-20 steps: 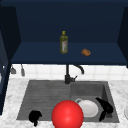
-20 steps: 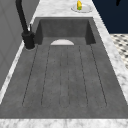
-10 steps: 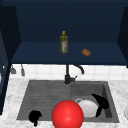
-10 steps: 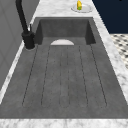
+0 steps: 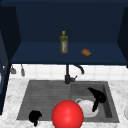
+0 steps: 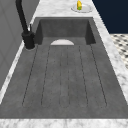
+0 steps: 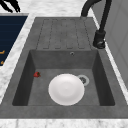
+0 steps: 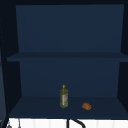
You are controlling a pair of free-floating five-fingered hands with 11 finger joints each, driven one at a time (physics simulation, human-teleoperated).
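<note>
**Inspector:** First, the large items. The wall cabinet is open and dark blue. Below it the grey sink has its draining board to the left and its basin to the right.

**Clerk:** And the red ball?

**Inspector:** It floats nearer the camera and only overlaps the sink's front rim in the front view. No hand touches it.

**Clerk:** What has changed?

**Inspector:** Only the right hand. A second ago it was at the plate's right edge in the front view. It has since moved slightly up and to the left. I judge that the hand is rising in front of the sink and is not approaching the plate. It has no grasp.

**Clerk:** Where is the plate?

**Inspector:** It lies flat on the basin floor, beside the drain.

**Clerk:** The right hand's pose?

**Inspector:** The palm is raised and the long fingers point up and to the left. It holds nothing.

**Clerk:** The left hand?

**Inspector:** It has not moved. It hangs over the draining board's front left corner with its fingers apparently spread, and it holds nothing.

**Clerk:** Small items?

**Inspector:** The black faucet is at the back rim. A bottle and a brown lump are on the lower shelf. A small red piece lies in the basin, apart from the plate.
</note>
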